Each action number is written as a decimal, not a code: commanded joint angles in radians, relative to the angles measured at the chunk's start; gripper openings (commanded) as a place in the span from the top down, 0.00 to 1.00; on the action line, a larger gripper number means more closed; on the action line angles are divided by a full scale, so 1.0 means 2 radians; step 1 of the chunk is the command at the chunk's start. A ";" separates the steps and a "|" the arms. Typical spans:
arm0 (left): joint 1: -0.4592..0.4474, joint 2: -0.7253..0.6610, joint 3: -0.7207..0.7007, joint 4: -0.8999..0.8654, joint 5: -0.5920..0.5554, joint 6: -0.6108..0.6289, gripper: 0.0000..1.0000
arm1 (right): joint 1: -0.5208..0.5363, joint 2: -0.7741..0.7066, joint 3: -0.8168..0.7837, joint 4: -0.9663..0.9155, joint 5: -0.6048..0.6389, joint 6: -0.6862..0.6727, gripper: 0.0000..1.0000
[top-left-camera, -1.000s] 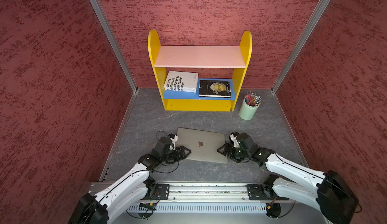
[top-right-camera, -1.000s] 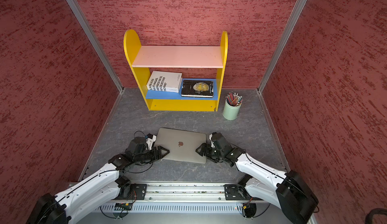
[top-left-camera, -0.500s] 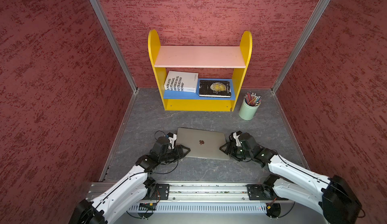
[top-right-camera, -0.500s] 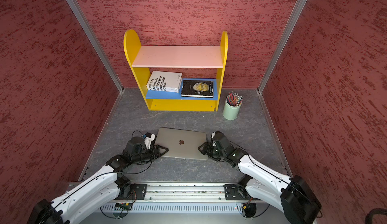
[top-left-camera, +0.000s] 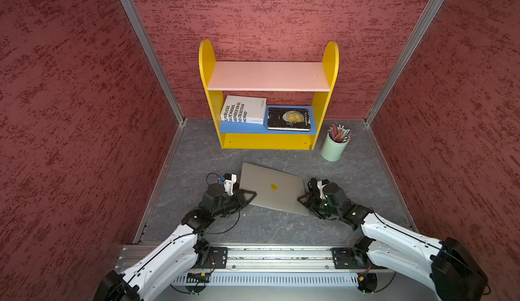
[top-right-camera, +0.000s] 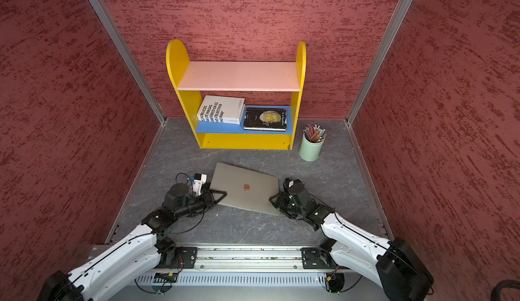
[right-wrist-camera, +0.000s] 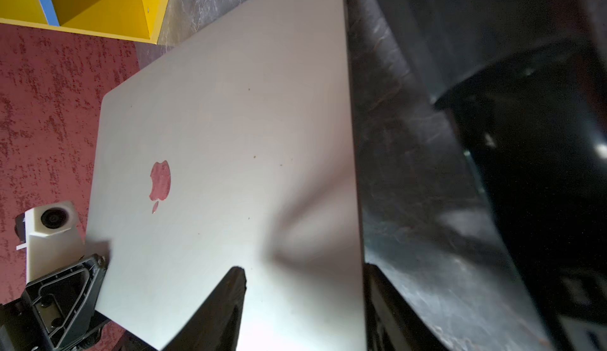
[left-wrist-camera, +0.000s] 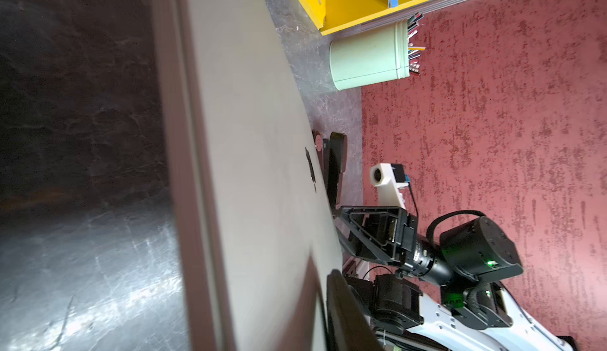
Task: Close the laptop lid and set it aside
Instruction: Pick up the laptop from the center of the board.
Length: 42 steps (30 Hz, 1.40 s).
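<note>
The silver laptop [top-left-camera: 270, 189] [top-right-camera: 244, 189] is tilted, its left end lifted off the grey table by my left gripper, with the laptop lid [right-wrist-camera: 230, 136] down and the apple logo up. My left gripper [top-left-camera: 249, 194] [top-right-camera: 219, 194] is at its left edge. In the left wrist view one black finger [left-wrist-camera: 345, 319] rests with its tip on the lid, and the other finger is hidden under the laptop. My right gripper [top-left-camera: 302, 198] [right-wrist-camera: 303, 269] straddles the right edge. One of its fingers hovers over the lid and the other sits beside the edge, with a wide gap between them.
A yellow shelf [top-left-camera: 267, 142] stands at the back, with a white book [top-left-camera: 243, 113] and a black book [top-left-camera: 288, 119] on its blue board. A green cup of pencils [top-left-camera: 334, 146] stands to its right. Red walls close in three sides. The arms' rail [top-left-camera: 267, 257] runs along the front.
Both grippers have narrowed around the laptop's side edges, the left one much more. The laptop's left end has risen. The lid stays down.
</note>
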 commanded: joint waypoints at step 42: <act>-0.013 -0.053 -0.036 0.219 -0.032 -0.135 1.00 | 0.015 -0.096 0.029 0.371 -0.047 0.071 0.54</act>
